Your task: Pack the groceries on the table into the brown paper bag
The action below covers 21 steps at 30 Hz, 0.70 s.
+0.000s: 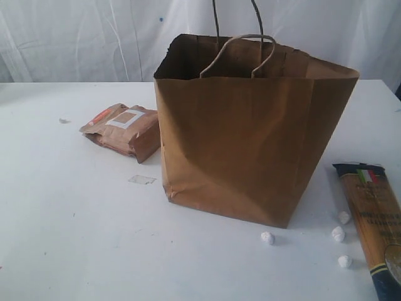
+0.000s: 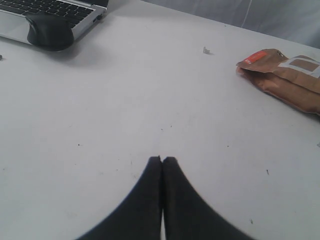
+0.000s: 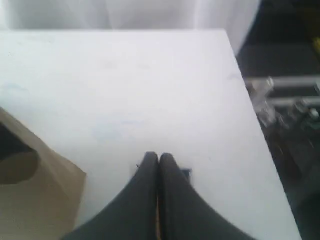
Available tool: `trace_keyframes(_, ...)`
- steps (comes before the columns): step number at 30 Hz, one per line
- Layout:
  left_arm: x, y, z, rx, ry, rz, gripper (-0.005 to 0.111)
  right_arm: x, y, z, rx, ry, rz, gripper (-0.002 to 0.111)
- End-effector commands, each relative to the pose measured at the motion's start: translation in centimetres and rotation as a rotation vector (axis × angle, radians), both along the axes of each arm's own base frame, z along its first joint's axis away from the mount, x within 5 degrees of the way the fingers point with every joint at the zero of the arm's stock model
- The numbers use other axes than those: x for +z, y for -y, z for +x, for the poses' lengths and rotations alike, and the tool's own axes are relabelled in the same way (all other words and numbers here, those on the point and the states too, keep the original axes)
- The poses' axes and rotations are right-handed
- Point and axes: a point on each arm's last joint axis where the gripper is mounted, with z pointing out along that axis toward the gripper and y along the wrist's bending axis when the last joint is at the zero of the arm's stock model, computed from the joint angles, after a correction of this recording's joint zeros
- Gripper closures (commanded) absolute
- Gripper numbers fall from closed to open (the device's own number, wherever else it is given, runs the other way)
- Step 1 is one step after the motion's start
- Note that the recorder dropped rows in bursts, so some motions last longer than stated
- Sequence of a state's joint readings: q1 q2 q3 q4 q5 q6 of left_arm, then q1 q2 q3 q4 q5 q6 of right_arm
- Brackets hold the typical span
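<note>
The brown paper bag (image 1: 250,144) stands open and upright in the middle of the table (image 1: 75,238), its handles up. A brown labelled pouch (image 1: 125,130) lies flat to its left, and the left wrist view shows the pouch (image 2: 285,75) too. The long spaghetti packet (image 1: 373,219) lies on the table right of the bag. My left gripper (image 2: 162,159) is shut over bare tabletop, holding nothing. My right gripper (image 3: 158,156) is shut, its fingers covering most of the spaghetti packet; only the packet's dark end (image 3: 187,173) shows past the tips. A corner of the bag (image 3: 30,200) sits beside it. Neither gripper appears in the exterior view.
Several small white lumps (image 1: 338,234) lie between the bag and the spaghetti packet. A clear tape scrap (image 1: 141,179) sits in front of the pouch. A laptop (image 2: 50,12) with a black mouse (image 2: 50,31) rests at a table corner. The table edge (image 3: 250,100) drops off beyond my right gripper.
</note>
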<state>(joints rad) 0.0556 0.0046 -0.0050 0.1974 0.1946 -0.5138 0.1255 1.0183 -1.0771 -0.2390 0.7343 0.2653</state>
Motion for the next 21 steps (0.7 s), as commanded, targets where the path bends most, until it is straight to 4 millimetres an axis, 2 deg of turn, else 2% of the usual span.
trace_keyframes(1,-0.1,0.0,0.0,0.0,0.001,-0.007,0.107,-0.1,0.1,-4.6,0.109,0.319,-0.032,0.108)
trace_keyframes(8,-0.1,0.0,0.0,0.0,0.001,-0.007,0.107,-2.6,0.9,-12.6,0.14,0.52,-0.133,0.108)
trace_keyframes(10,-0.1,0.0,0.0,0.0,0.001,-0.007,0.107,-3.7,1.0,-14.0,0.133,0.541,-0.093,0.108)
trace_keyframes(13,-0.1,0.0,0.0,0.0,0.001,-0.007,0.107,-5.2,0.9,-15.6,0.091,0.497,0.142,0.108)
trace_keyframes(17,-0.1,0.0,0.0,0.0,0.001,-0.007,0.107,-6.2,0.9,-17.8,0.055,0.432,0.312,0.108)
trace_keyframes(21,-0.1,0.0,0.0,0.0,0.001,-0.007,0.107,-6.5,0.9,-19.1,0.059,0.451,0.346,0.108)
